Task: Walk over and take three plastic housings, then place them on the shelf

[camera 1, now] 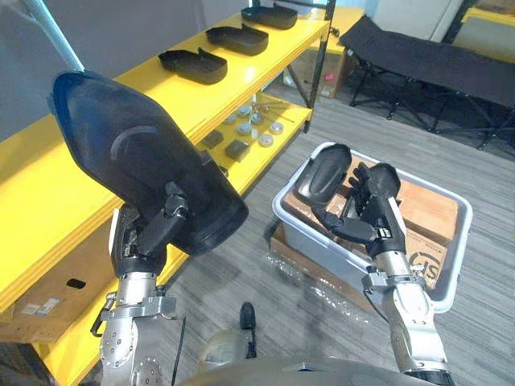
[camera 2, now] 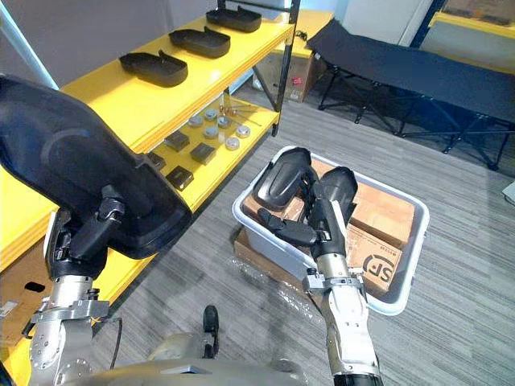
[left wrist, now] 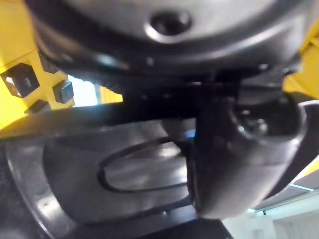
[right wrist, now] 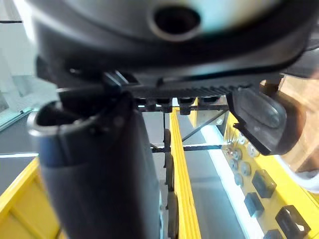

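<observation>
Housing (camera 1: 137, 161) clamped in my left robot hand (camera 1: 149, 233), frame left, over the yellow shelf (camera 1: 48, 201): overhanging bulk may twist loose. Right robot hand (camera 1: 374, 213) beside second housing (camera 1: 322, 173) in grey bin (camera 1: 280, 211); fingers open.

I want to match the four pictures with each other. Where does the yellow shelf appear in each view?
Left eye view: the yellow shelf runs up the left side.
Right eye view: again up the left side.
Left wrist view: yellow patches behind the close dark shapes.
Right wrist view: yellow boards in the background.
Shared landmark: the dark square parts on its lower board.
</observation>
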{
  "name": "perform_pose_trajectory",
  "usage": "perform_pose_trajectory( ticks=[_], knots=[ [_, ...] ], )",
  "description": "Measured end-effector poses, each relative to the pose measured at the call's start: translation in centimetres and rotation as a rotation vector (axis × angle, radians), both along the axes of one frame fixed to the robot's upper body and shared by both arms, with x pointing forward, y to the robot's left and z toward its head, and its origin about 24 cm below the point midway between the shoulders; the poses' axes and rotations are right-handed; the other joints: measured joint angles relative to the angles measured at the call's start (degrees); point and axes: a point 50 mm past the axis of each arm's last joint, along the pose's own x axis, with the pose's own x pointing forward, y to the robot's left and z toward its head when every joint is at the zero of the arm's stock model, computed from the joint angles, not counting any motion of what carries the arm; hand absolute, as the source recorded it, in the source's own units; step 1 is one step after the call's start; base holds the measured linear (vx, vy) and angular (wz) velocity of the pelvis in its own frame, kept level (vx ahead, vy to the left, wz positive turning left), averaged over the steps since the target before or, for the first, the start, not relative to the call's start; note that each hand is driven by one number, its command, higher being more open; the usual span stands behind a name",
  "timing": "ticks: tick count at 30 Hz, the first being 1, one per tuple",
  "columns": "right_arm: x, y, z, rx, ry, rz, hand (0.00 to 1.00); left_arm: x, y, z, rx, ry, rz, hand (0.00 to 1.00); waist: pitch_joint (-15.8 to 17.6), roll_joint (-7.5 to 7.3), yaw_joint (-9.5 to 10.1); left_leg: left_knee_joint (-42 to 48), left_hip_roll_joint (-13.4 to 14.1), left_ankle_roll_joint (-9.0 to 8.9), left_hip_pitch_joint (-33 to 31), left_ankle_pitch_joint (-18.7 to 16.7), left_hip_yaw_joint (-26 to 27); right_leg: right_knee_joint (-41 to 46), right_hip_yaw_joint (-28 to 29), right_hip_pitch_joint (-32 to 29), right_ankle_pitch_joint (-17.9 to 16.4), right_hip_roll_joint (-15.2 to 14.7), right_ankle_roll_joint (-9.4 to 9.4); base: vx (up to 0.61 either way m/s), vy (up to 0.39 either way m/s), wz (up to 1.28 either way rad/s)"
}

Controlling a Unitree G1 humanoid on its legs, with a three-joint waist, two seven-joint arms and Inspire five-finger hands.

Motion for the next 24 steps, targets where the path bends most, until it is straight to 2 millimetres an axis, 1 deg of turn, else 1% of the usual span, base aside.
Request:
perform_pose_trajectory(
  ticks=[1,2,3,4,5,6,7,8,9,10,11,12,13,14,15,18,20,22,23,24],
  knots=[
    [-0.6,-0.1,-0.3,0.003,0.012,-0.011,1.00,0.2,-0.3,0.1,0.009,-0.004,-0.038,0.00,0.2,-0.47,-1.52,-0.1,-1.3,0.26,-0.2,0.1,-2.9,3.4,4.4,-0.3,-0.7,-0.6,0.39,0.10,0.041,1.13],
    [-1.4,-0.7,-0.7,0.003,0.032,-0.049,1.00,0.9,-1.0,0.0,0.017,-0.009,-0.109,0.00,0.3,-0.17,-3.39,0.1,-2.2,0.41,0.0,0.0,-5.4,8.9,9.8,-1.5,-0.6,-0.8,0.28,0.12,0.047,1.38],
    [-1.8,-1.0,-0.9,0.006,0.044,-0.072,1.00,1.3,-1.3,0.0,0.030,-0.015,-0.148,0.00,0.4,-0.29,-3.87,0.3,-2.3,0.43,0.2,0.0,-6.4,12.6,12.7,-2.8,-0.5,-0.7,0.03,0.11,0.027,1.35],
    [-2.2,-1.4,-1.2,0.012,0.055,-0.099,1.00,1.9,-1.6,0.2,0.060,-0.031,-0.208,0.00,0.6,-0.26,-4.54,0.7,-2.2,0.55,0.5,-0.1,-8.4,20.5,17.5,-5.9,0.3,-0.3,-1.50,0.09,-0.054,0.97],
    [-2.5,-1.5,-1.3,0.013,0.054,-0.110,1.00,2.3,-1.7,0.3,0.076,-0.041,-0.243,0.00,1.1,-0.05,-4.79,0.2,-1.9,0.90,1.3,0.1,-10.2,25.9,21.2,-8.7,-1.1,0.8,-3.93,0.08,-0.086,0.85],
    [-2.7,-1.5,-1.3,0.013,0.050,-0.112,1.00,2.6,-1.7,0.3,0.081,-0.041,-0.251,0.00,1.2,0.07,-5.02,-0.1,-2.0,0.94,1.4,0.1,-10.9,25.5,22.4,-9.2,-3.0,1.7,-4.37,0.06,-0.120,0.63],
    [-2.8,-1.4,-0.9,0.009,0.020,-0.106,1.00,2.8,-1.7,0.3,0.085,-0.042,-0.251,0.00,1.2,-0.84,-5.18,-0.1,-2.1,0.97,1.5,0.2,-11.1,22.1,23.3,-9.7,-4.2,2.7,-4.87,0.04,-0.087,0.38],
    [-2.8,-1.3,-0.5,0.005,-0.001,-0.099,1.00,2.8,-1.6,0.3,0.090,-0.040,-0.249,0.00,1.5,-0.90,-5.06,0.0,-2.3,0.96,1.5,0.2,-10.9,19.8,23.3,-10.1,-4.1,2.7,-4.83,0.02,-0.114,0.20],
    [-2.7,-1.1,0.2,-0.004,-0.043,-0.089,1.00,2.7,-1.3,0.2,0.090,-0.031,-0.233,0.00,1.8,-1.44,-4.56,0.5,-3.3,0.93,1.0,0.2,-10.5,15.2,23.0,-10.6,-3.7,2.9,-4.59,-0.01,-0.139,0.07],
    [-2.7,-1.2,1.0,-0.033,-0.082,-0.079,1.00,2.6,-1.3,0.0,0.083,-0.025,-0.224,0.00,2.2,-1.53,-4.49,1.2,-4.1,0.80,0.4,0.1,-10.5,12.2,22.9,-9.9,-4.9,2.6,-3.44,-0.01,-0.163,0.05],
    [-2.5,-1.3,1.3,-0.054,-0.098,-0.069,1.00,2.6,-1.4,0.0,0.075,-0.022,-0.220,0.00,2.4,-0.76,-4.52,1.5,-3.9,0.72,-0.2,0.1,-10.4,10.9,22.7,-9.8,-4.9,2.9,-2.70,-0.01,-0.142,0.13],
    [-2.3,-1.6,1.8,-0.088,-0.114,-0.057,1.00,2.6,-1.6,-0.1,0.067,-0.018,-0.222,0.00,3.3,0.75,-4.55,2.0,-3.2,0.56,-1.1,0.0,-10.4,9.8,22.2,-9.9,-4.2,3.6,-2.73,-0.01,-0.084,0.14],
    [-2.2,-1.8,1.9,-0.111,-0.113,-0.054,1.00,2.6,-1.8,-0.2,0.063,-0.011,-0.225,0.00,4.0,1.49,-4.57,1.9,-2.6,0.23,-1.1,0.0,-9.8,9.2,21.6,-9.7,-3.7,3.6,-2.93,-0.03,-0.051,0.16],
    [-2.3,-1.9,1.9,-0.114,-0.108,-0.055,1.00,2.5,-1.8,-0.3,0.060,-0.005,-0.224,0.00,4.1,1.57,-4.58,1.8,-2.4,0.02,-1.1,-0.1,-9.5,9.0,21.3,-9.8,-3.6,3.7,-2.99,-0.02,-0.046,0.09],
    [-2.3,-1.9,1.8,-0.113,-0.106,-0.058,1.00,2.4,-1.8,-0.4,0.055,0.003,-0.214,0.00,4.1,1.51,-4.57,1.9,-1.8,-0.26,-1.1,-0.2,-8.4,8.9,21.1,-9.6,-3.6,3.8,-3.03,0.01,-0.063,0.02],
    [-2.3,-2.2,1.9,-0.115,-0.109,-0.069,1.00,2.4,-1.6,-0.5,0.047,0.012,-0.187,0.00,4.3,1.19,-4.54,1.9,-1.5,-0.74,-1.2,0.2,-8.0,8.2,21.0,-9.4,-3.3,4.1,-2.83,0.06,-0.051,-0.03],
    [-2.3,-2.1,1.9,-0.108,-0.109,-0.077,1.00,2.3,-1.4,-0.6,0.044,0.023,-0.169,0.00,4.8,0.45,-4.57,2.4,-1.6,-0.93,-1.2,0.1,-7.5,8.2,21.3,-8.9,-3.2,3.9,-2.69,0.11,-0.026,-0.04],
    [-2.4,-1.9,1.7,-0.090,-0.109,-0.090,1.00,2.0,-1.3,-0.9,0.041,0.037,-0.158,0.00,5.6,-0.43,-4.59,4.7,-1.9,-0.55,-1.1,-1.3,-7.3,8.0,21.2,-7.4,-3.1,3.6,-2.56,0.10,-0.003,-0.02],
    [-2.4,-1.6,1.7,-0.073,-0.116,-0.093,1.00,1.8,-1.2,-1.1,0.040,0.049,-0.148,0.00,6.0,-0.82,-4.41,6.6,-2.0,-0.74,-1.3,-2.8,-7.2,7.8,21.1,-6.7,-3.1,3.4,-2.53,0.10,0.009,-0.04],
    [-2.4,-1.5,1.6,-0.064,-0.120,-0.094,1.00,1.7,-1.1,-1.2,0.039,0.055,-0.143,0.00,6.1,-0.93,-4.40,7.6,-2.1,-0.34,-1.6,-3.8,-7.1,7.4,21.0,-6.2,-3.2,3.3,-2.51,0.05,0.026,0.03]
  ],
)
